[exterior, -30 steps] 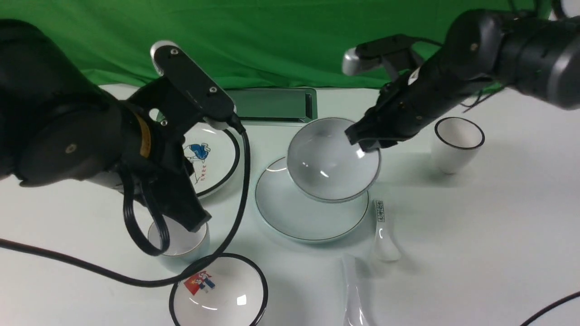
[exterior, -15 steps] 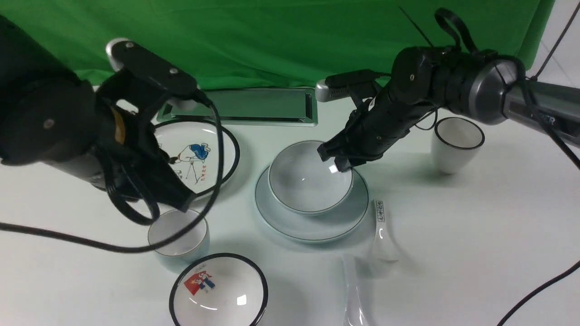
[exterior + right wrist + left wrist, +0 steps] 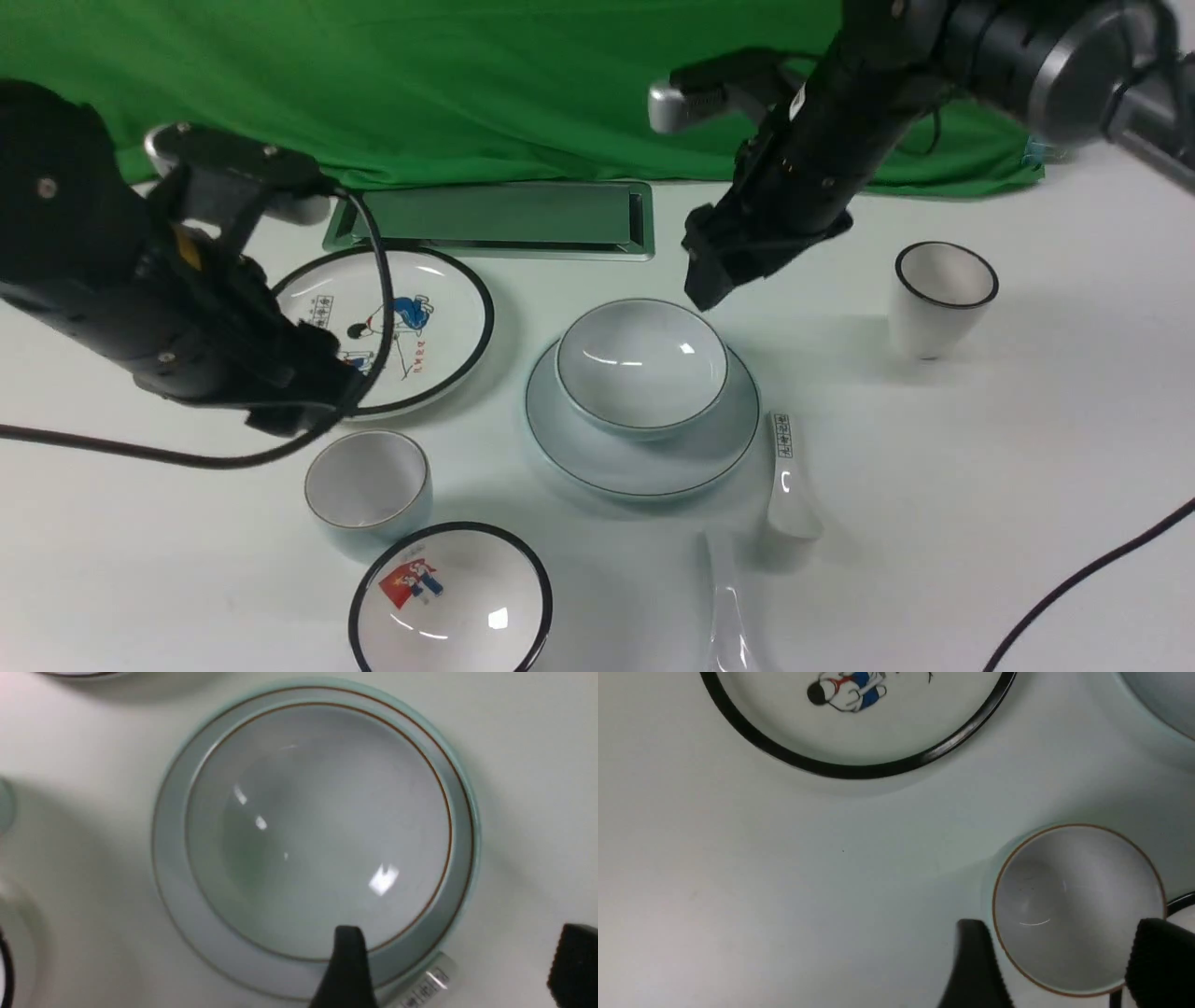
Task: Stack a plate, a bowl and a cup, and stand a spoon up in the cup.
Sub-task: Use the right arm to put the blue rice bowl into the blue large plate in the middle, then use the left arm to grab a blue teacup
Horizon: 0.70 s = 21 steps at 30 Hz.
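Entry: stacking job, cup stage. The plate (image 3: pixel 644 467) is recorded w/ the bowl (image 3: pixel 642 359) seated in it, approx. centred; that part is judged done. The cup (image 3: pixel 367 478) is found upright on the table (image 3: pixel 980 485), left of the plate and nearer the robot, well apart from the plate's rim. The spoon (image 3: pixel 733 597) is laid flat nearer the robot than the plate's front edge and is partly cut off by the frame; it is not to be confused w/ the lettered spoon (image 3: pixel 789 476) just beside the plate's right rim. L gripper (image 3: pixel 1059 938): jaws spread wide, nothing held, positioned left of the plate over the cup w/ one finger to each side; no contact is seen. R gripper (image 3: pixel 460 933): jaws wide, empty, raised beyond the plate's far-right rim. Step in hand (est.): cup to be taken by L gripper. Recommended: descent to be kept vertical. Fingers to be lowered outside the wall to approx. mid-height before closing, as a rim-only pinch on a rounded glossy wall may slip. Cup to be lifted clear of the bowl rim, carried to plate ctr and set down gently.
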{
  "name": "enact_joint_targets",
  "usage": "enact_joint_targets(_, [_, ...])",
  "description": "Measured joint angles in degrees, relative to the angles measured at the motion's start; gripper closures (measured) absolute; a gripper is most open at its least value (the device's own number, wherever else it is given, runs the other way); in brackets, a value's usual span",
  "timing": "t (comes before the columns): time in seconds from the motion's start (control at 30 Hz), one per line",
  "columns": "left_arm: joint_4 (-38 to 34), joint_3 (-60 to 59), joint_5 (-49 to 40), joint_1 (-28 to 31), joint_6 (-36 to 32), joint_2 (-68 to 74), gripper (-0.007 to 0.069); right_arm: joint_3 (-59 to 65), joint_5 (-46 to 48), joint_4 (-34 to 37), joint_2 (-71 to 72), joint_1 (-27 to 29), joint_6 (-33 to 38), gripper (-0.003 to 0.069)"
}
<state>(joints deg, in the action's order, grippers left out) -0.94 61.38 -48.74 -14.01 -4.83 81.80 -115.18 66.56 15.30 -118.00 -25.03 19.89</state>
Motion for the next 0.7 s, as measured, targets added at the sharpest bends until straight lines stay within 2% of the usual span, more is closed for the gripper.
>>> enact_joint_targets(0.13, [3.46,-0.11,0.21,0.24,3.34,5.16,0.0115,-0.07,2.28,-2.41,5.34,0.00,0.67,0.0088])
enact_joint_targets(0.27, [3.28,-0.31,0.55,0.30,3.95,9.24,0.0115,1.53,2.73,-4.24,8.86,0.00,0.78,0.0088])
enact_joint_targets(0.33, [0.94,-0.58,1.00,0.30,3.06,12.05,0.0169,2.73,3.03,-6.11,10.86,0.00,0.79,0.0088])
enact_joint_targets(0.4, [-1.04,-0.62,1.55,0.30,1.70,13.51,0.0254,3.18,3.03,-7.59,11.64,0.00,0.44,0.0088])
enact_joint_targets(0.47, [-1.94,-0.62,2.28,0.30,0.93,14.36,0.0361,3.32,3.03,-8.44,11.88,0.00,-0.01,0.0088])
enact_joint_targets(0.5, [-2.32,-0.55,2.71,0.30,-0.08,14.47,0.0470,3.60,3.03,-9.11,12.13,0.00,-0.37,0.0088])
enact_joint_targets(0.57, [-2.37,0.88,2.06,0.30,-1.28,14.16,0.0593,3.66,3.03,-9.53,12.14,0.00,-0.91,0.0088])
enact_joint_targets(0.63, [-2.22,2.75,0.72,0.30,-1.72,13.31,0.0629,3.66,3.03,-9.61,12.18,0.00,-1.11,0.0088])
enact_joint_targets(0.7, [-3.17,5.95,-0.77,0.30,-2.13,12.00,0.0632,3.71,3.03,-9.68,12.35,0.00,-1.37,0.0088])
